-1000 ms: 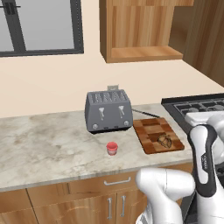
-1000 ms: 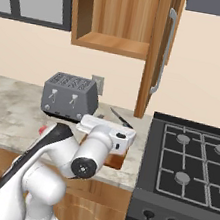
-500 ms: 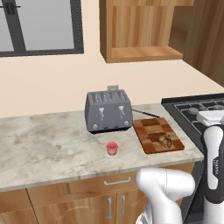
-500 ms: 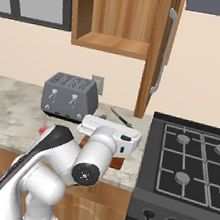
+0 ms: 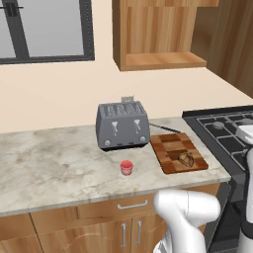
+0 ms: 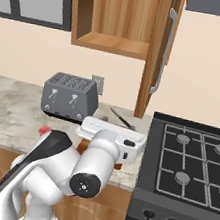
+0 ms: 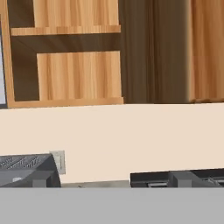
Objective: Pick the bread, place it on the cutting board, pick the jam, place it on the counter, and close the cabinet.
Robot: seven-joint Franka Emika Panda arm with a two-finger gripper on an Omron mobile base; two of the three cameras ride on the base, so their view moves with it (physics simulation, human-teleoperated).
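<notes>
The bread (image 5: 186, 159) sits on the cutting board (image 5: 170, 147), the jam (image 5: 126, 167) on the counter (image 5: 54, 160) in front of the toaster (image 5: 122, 125). My hand faces the wall cabinet (image 7: 78, 76), its door (image 6: 158, 52) swung open above. My jaws are in sight, spread wide open.

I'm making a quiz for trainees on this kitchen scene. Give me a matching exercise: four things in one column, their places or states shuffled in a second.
Things:
1. bread
2. jam
3. cabinet
4. toaster

Places or states:
A. door standing open
B. on the counter, in front of the toaster
C. lying on the cutting board
D. at the back of the counter, by the wall

Pairs: 1-C, 2-B, 3-A, 4-D
</notes>
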